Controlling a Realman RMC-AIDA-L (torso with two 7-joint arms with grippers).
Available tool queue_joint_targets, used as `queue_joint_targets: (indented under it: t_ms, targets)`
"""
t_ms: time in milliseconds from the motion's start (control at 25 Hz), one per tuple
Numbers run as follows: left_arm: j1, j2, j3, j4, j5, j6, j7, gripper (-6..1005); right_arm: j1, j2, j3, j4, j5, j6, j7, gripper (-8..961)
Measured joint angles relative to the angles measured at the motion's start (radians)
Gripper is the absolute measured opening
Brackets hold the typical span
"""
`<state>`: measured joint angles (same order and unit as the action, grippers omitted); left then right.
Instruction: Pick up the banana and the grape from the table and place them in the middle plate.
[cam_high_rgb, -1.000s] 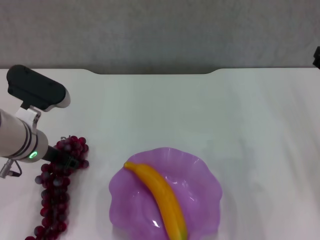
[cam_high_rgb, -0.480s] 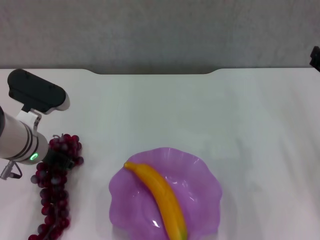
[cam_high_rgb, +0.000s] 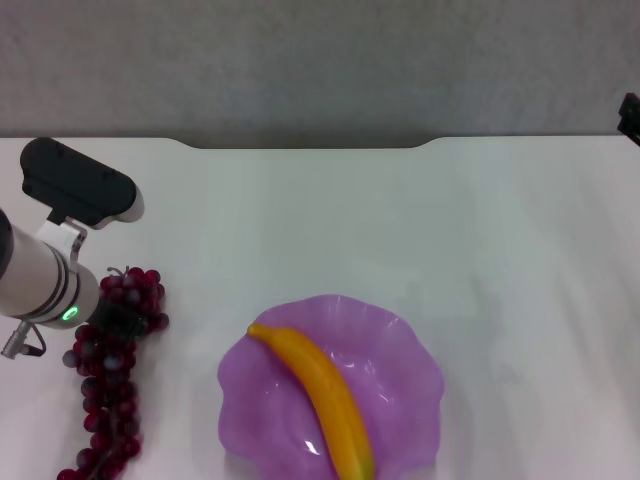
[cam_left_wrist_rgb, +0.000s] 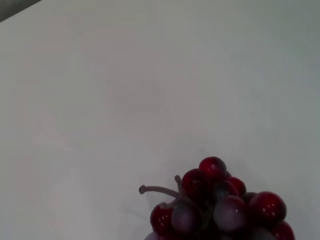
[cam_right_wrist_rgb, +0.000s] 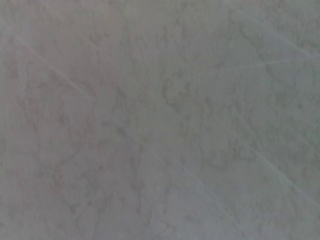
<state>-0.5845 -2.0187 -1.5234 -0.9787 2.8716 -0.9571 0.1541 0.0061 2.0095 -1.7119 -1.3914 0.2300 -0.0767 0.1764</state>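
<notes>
Grape (cam_high_rgb: 108, 375) bunch's top beneath left gripper (cam_high_rgb: 118, 318), grip unclear, banana (cam_high_rgb: 318, 402) plated.

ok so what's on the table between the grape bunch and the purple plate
Nothing. In the head view, only a strip of bare white table separates the grape from the middle plate, which already holds the banana.

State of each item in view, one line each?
banana: lying diagonally in the middle plate
middle plate: on the table, holding only the banana
grape: on the table, outside the plate, left of it
left end effector: at the bunch's far end
</notes>
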Motion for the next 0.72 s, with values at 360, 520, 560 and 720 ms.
queue_joint_targets:
  t_ms: [360,520,560,720]
  targets:
    - [0.002,-0.001,0.0,-0.009,0.0,0.003,0.001,384,0.002,0.0,0.0,0.002,0.0,0.0,0.0,880]
    - [0.003,-0.002,0.002,-0.009,0.0,0.004,0.002,367,0.002,0.0,0.0,0.003,0.0,0.0,0.0,880]
    - [0.004,-0.002,0.002,-0.009,0.0,0.004,0.002,363,0.002,0.0,0.0,0.002,0.0,0.0,0.0,880]
    - [0.005,-0.003,0.002,-0.012,0.0,0.004,0.002,346,0.002,0.0,0.0,0.003,0.0,0.0,0.0,880]
